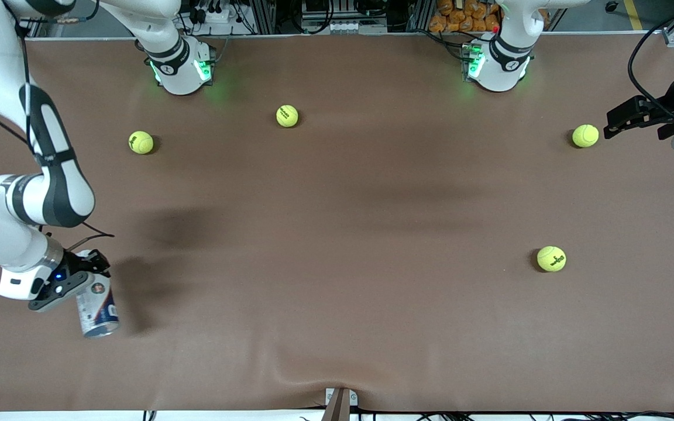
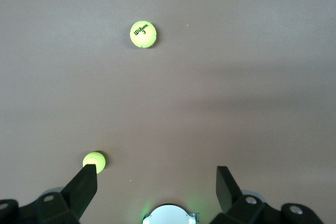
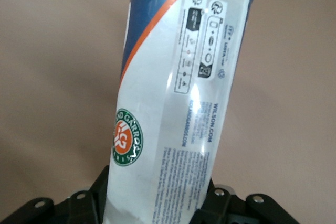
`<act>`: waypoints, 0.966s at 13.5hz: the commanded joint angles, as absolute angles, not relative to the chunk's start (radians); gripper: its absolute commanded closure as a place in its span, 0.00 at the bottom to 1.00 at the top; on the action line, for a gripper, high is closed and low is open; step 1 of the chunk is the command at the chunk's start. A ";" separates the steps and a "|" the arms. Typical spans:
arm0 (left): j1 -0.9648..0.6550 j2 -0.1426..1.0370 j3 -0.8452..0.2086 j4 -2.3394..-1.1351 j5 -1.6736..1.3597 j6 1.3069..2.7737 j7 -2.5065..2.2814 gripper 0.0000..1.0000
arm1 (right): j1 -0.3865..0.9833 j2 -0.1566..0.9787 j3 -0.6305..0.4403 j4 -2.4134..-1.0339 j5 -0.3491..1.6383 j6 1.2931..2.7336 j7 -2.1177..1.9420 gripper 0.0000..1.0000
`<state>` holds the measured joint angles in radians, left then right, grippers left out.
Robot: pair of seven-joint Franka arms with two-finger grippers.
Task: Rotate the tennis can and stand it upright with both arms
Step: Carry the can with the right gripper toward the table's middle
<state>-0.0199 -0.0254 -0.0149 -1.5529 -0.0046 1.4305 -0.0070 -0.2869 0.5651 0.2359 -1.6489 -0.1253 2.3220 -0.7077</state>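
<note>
Right wrist view: right gripper [image 3: 157, 198] clamped on tennis can [image 3: 178, 93].

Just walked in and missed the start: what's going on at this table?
The right gripper has shut on the tennis can, which is held above the brown table at the right arm's end, near the front camera. The left gripper waits open over the left arm's end, beside a tennis ball. Three more balls are scattered about. The can is not yet upright.
</note>
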 commanded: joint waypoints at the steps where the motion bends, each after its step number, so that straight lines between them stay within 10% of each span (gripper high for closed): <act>1: -0.008 -0.031 -0.025 -1.548 0.006 1.417 0.003 0.00 | -0.212 0.534 0.311 -1.649 -0.110 2.295 -0.724 0.33; 6: -0.008 -0.029 -0.025 -1.548 0.003 1.417 0.002 0.00 | -0.170 0.607 0.601 -1.657 -0.110 2.339 -0.726 0.34; 13: -0.006 -0.029 -0.020 -1.548 -0.003 1.417 0.003 0.00 | 0.102 0.689 0.614 -1.684 -0.187 2.428 -0.776 0.34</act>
